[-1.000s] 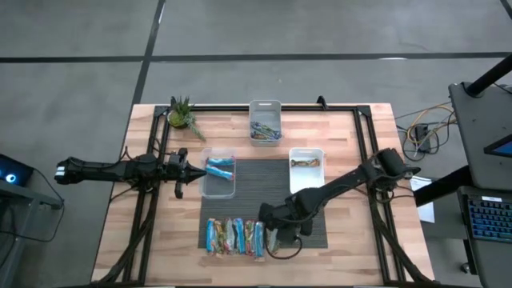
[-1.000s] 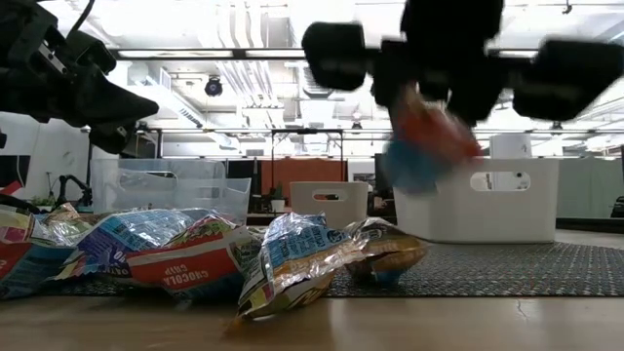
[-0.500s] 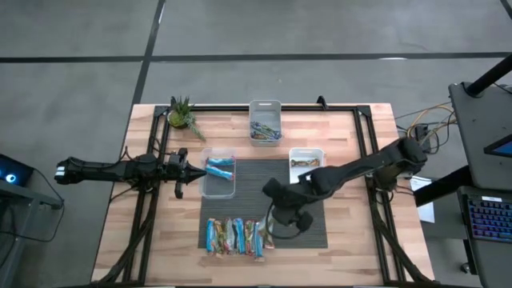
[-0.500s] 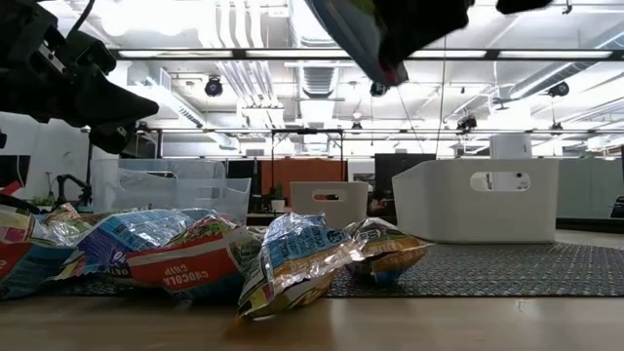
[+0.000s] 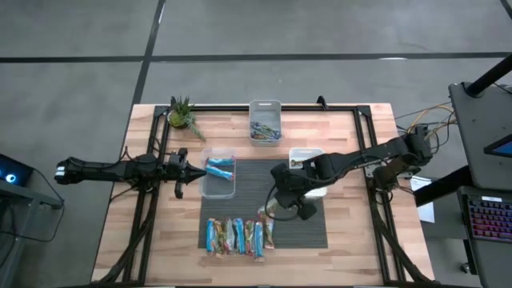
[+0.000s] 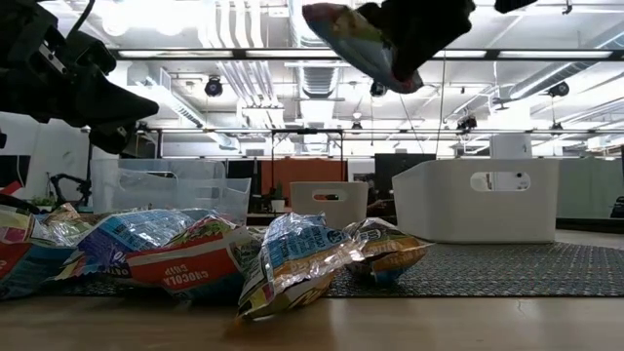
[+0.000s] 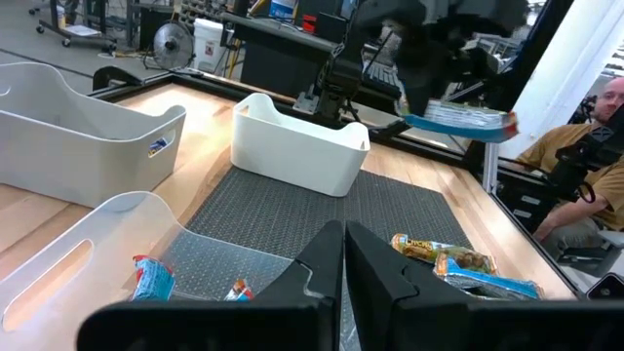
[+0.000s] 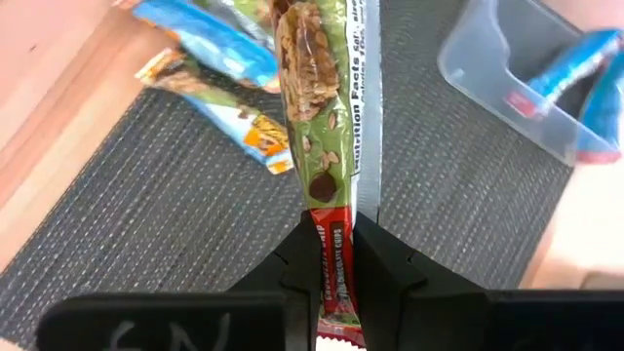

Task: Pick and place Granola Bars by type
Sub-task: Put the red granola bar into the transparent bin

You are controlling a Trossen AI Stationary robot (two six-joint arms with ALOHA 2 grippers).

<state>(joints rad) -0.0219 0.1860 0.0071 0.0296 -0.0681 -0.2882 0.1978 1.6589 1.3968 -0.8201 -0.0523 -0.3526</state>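
Left end effector: fingers together, empty, poised beside the clear bin that holds blue granola bars. Row of granola bars: lying across the dark mat's front edge. Right end effector: clamped on a green-and-red granola bar, raised above the dark mat.

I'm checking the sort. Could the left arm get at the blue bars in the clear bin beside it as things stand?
Probably yes. The left gripper hangs just beside the clear bin, whose top is open, and nothing covers the blue bars. Its jaws are shut, so they must open first. The right gripper holds a green bar over the mat.
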